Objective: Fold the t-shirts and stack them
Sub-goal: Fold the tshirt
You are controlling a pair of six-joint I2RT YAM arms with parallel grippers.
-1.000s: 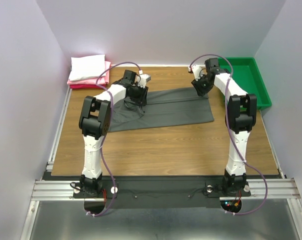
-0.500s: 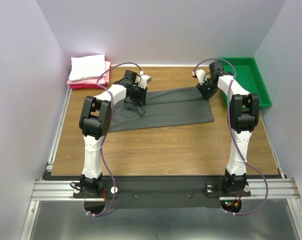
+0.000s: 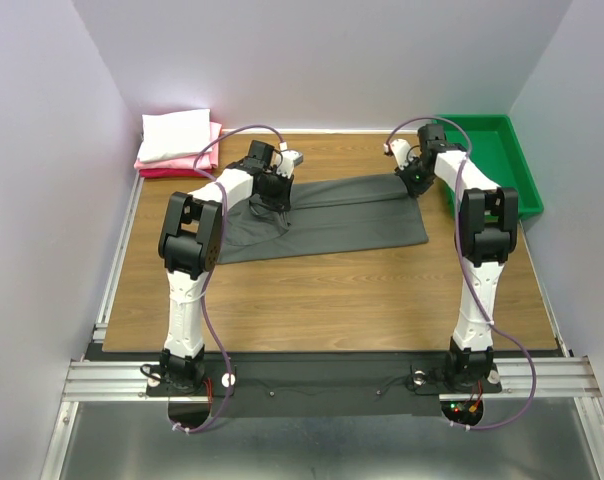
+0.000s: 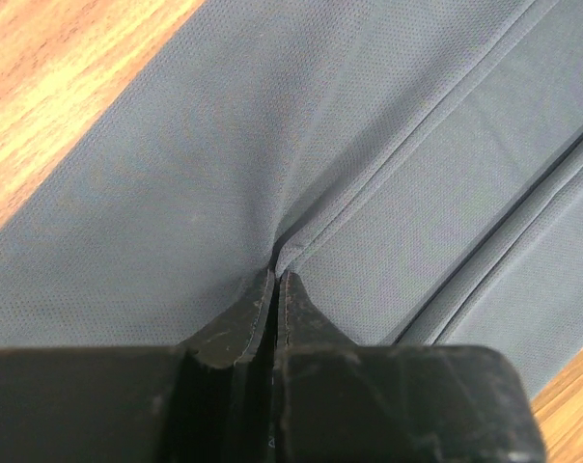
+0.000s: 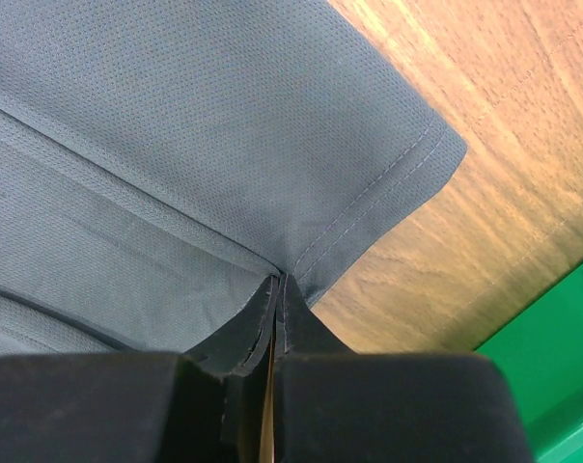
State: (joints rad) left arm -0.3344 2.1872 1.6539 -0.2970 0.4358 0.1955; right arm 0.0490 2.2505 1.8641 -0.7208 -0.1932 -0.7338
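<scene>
From above, your two arms reached over the wooden table (image 3: pixel 322 300) to the charcoal t-shirt (image 3: pixel 352 215), which lay spread as a long band across the table's far half. Your left gripper (image 3: pixel 279 203) was down on the shirt's left part, where the cloth bunched. Your right gripper (image 3: pixel 416 182) met its far right corner, just beside the green tray (image 3: pixel 507 170). A white folded t-shirt (image 3: pixel 175 133) sat on pink and red ones (image 3: pixel 210 155) in the far left corner, well apart from the charcoal one.

At your left wrist, the left gripper (image 4: pixel 277 277) had its jaws closed on a pinch of the charcoal t-shirt (image 4: pixel 224 164), with seams and creases running away from the tips. Bare wooden table (image 4: pixel 50 87) showed at upper left.

At your right wrist, the right gripper (image 5: pixel 277 285) had its jaws pressed together on the stitched hem of the charcoal t-shirt (image 5: pixel 176 116), close by its corner. The wooden table (image 5: pixel 494 164) lay beyond, and the green tray (image 5: pixel 557 357) edged in at lower right.
</scene>
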